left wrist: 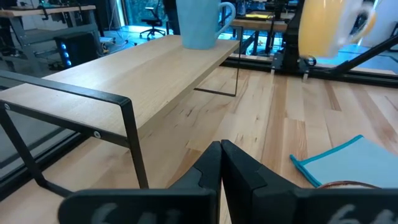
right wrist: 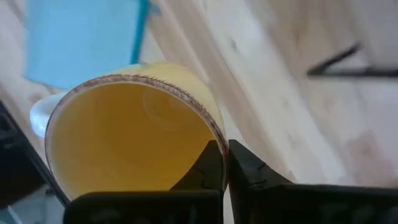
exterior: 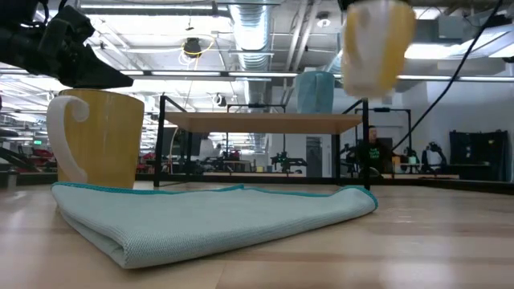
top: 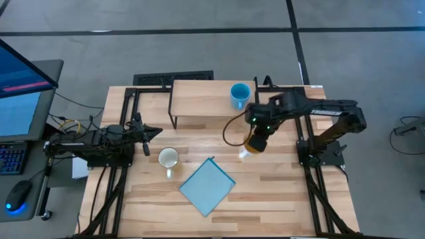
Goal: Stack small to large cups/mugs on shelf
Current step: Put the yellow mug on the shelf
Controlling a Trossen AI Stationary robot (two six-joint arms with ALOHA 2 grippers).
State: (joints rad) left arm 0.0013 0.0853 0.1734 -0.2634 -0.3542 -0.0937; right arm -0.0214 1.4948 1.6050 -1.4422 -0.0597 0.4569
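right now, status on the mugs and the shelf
Right gripper shut on orange mug, airborne. Left gripper shut, idle. Blue mug on shelf. Cream mug on table.

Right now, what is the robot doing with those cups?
The right gripper holds the orange mug by its rim, up in the air near the shelf. The light blue mug already stands on the shelf. The cream mug sits on the table by the blue cloth. The left gripper waits, shut.
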